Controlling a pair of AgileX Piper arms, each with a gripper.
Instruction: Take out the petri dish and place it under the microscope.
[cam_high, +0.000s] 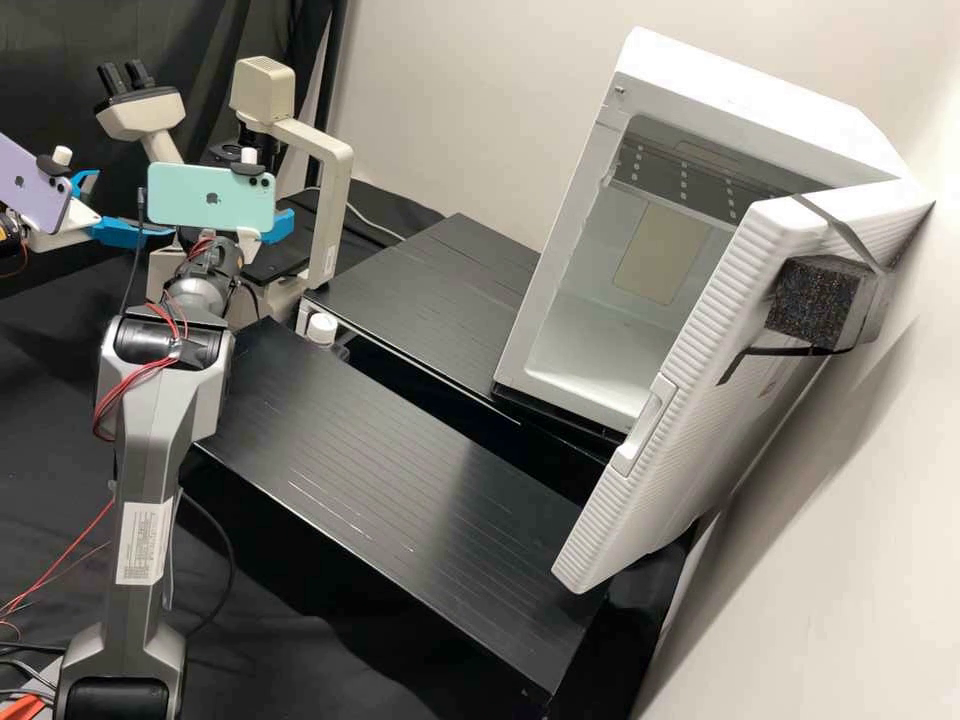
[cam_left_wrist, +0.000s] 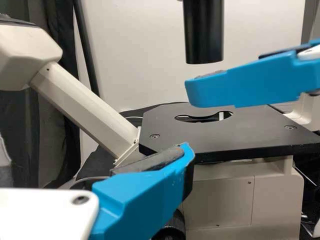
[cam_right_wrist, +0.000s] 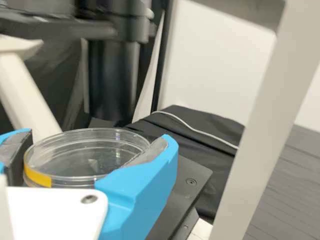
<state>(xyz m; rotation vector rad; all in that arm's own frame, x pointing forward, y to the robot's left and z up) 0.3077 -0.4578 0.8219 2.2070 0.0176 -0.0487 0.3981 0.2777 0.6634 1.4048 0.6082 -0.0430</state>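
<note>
The right gripper (cam_high: 280, 227) grasps the clear petri dish (cam_right_wrist: 92, 155) between its two blue fingers, near the black stage (cam_left_wrist: 235, 137) of the microscope (cam_high: 333, 190); whether the dish touches the stage, I cannot tell. The left gripper (cam_high: 135, 207) is released, its fingers spread beside the microscope. The white cabinet (cam_high: 592, 190) stands with its door (cam_high: 690, 370) open
</note>
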